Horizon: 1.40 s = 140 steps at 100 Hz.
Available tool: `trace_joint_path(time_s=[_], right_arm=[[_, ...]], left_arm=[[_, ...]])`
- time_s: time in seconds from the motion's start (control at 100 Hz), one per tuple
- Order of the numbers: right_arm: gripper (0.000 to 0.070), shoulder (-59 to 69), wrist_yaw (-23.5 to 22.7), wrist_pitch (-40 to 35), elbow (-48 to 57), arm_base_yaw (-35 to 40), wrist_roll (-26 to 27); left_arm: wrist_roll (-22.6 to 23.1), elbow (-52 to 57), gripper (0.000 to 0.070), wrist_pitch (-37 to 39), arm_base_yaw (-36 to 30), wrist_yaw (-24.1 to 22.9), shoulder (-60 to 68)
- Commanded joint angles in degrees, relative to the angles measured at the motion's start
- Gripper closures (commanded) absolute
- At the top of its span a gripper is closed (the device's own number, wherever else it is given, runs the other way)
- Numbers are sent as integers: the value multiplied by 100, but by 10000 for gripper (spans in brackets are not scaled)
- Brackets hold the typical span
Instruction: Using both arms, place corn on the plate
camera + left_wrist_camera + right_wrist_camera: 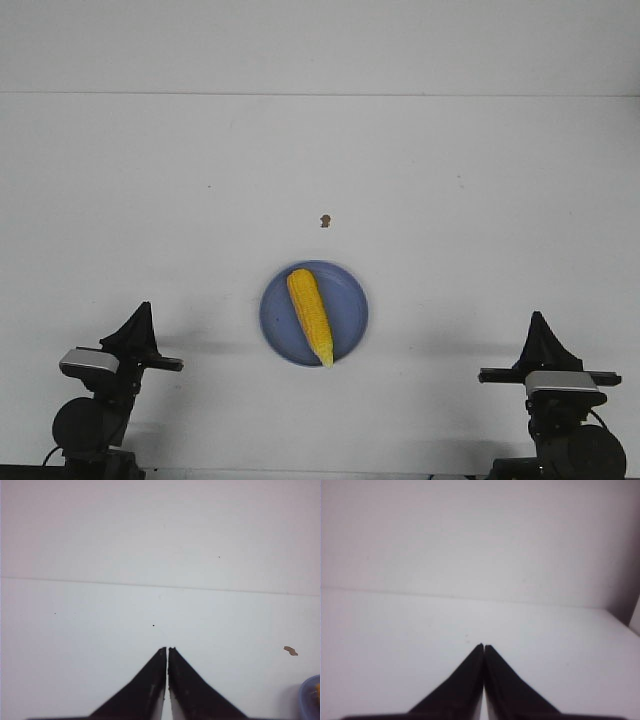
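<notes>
The yellow corn lies on the periwinkle-blue plate at the table's front middle, its pointed end toward the front rim. My left gripper is shut and empty at the front left, well apart from the plate. In the left wrist view its fingertips meet over bare table, and the plate's rim shows at the edge. My right gripper is shut and empty at the front right. In the right wrist view its tips meet over bare table; no corn or plate shows there.
A tiny brown speck lies on the white table behind the plate; it also shows in the left wrist view. A white wall stands behind the table's far edge.
</notes>
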Motion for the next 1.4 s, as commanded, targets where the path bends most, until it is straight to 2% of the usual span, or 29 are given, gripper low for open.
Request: trace_joint_path(time_s=[0.0,0.13,0.42,0.62,0.73,1.39], right_arm=[[690,13,-24,188,-162,-114,188],[690,13,-90,551,-498,-267,442],[690,11,-179,1572,-1331,-289,599],[690,11,-190,1923,-1648,-286,629],[690,11,-354,2149,-1784,-284,627],[690,11,-350,2159,-1805,-264,586]], left_arm=[[0,-111,687,70,-2,-24,-7],[0,-111,687,66,-2,-24,-7],[-2,-111,687,66,-2,-24,-7],[0,-111,687,66,-2,-24,-7],[-2,-111,687,66,-2,-24,-7],[0,-111,687,66,-2,-24,-7]])
